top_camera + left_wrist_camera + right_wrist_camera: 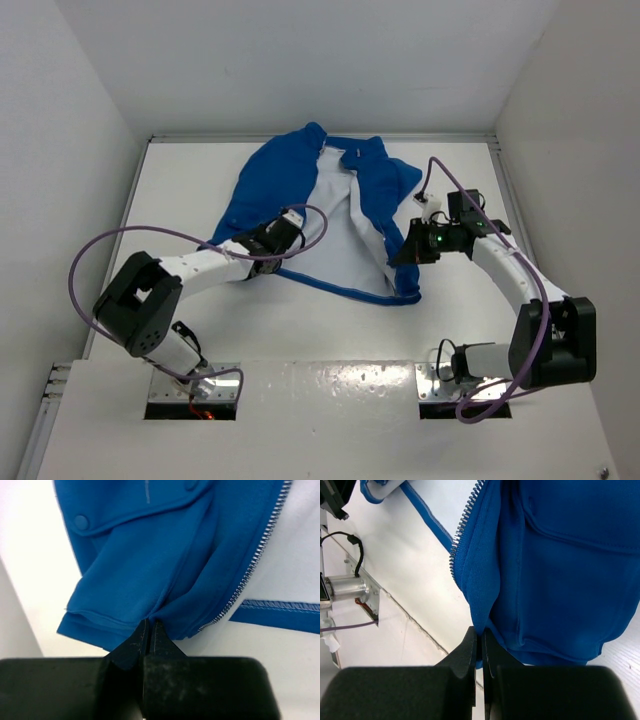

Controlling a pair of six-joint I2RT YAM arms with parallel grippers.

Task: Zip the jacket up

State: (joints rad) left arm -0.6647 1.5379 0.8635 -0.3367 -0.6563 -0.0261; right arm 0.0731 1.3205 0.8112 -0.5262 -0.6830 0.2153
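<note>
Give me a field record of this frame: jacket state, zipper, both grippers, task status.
jacket: royal blue, lying open on the white table, white lining facing up
zipper: undone, its two halves lying apart
left gripper: shut, pinching the jacket's bottom edge on its own side
right gripper: shut, pinching the bottom edge of the opposite front panel
pocket snap: visible on the flap in the left wrist view
task status: not yet zipped
</note>
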